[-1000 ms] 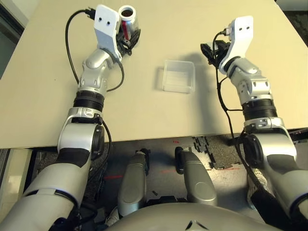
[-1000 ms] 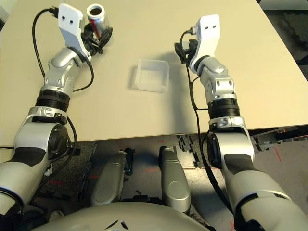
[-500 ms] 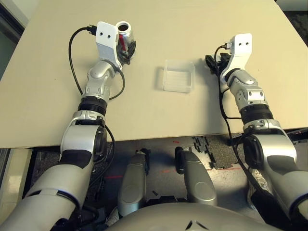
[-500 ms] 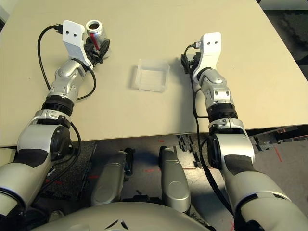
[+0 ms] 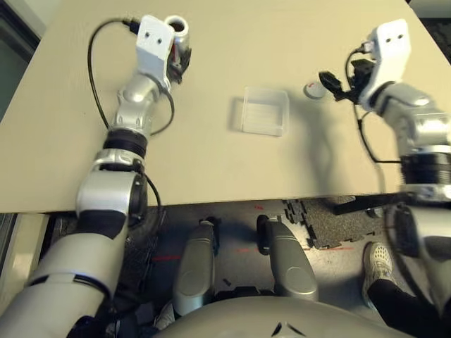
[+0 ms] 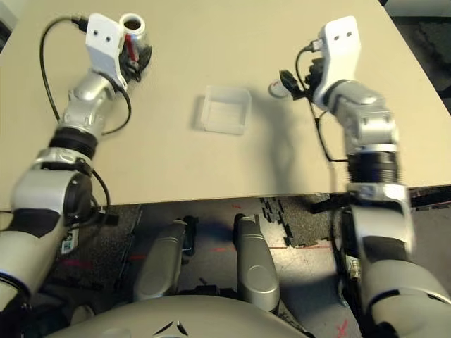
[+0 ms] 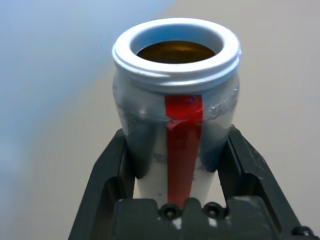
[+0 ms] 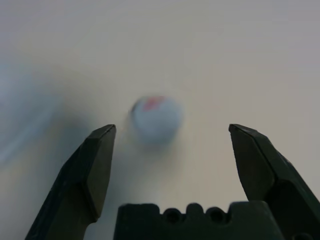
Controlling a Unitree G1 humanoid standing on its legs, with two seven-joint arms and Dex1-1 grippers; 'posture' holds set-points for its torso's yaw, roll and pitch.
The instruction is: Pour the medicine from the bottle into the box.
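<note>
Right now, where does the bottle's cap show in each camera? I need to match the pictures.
Left eye view: the cap lies on the table, between the box and the right gripper.
Right eye view: same spot, right of the box.
Right wrist view: ahead, between the open fingers.
Left wrist view: not in it.
Shared landmark: the box.

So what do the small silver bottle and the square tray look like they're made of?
The silver-grey cylindrical bottle looks like metal or metallised plastic: a glossy sheen and a smooth white rim. The shallow square box looks like clear plastic, since the table shows through it.
</note>
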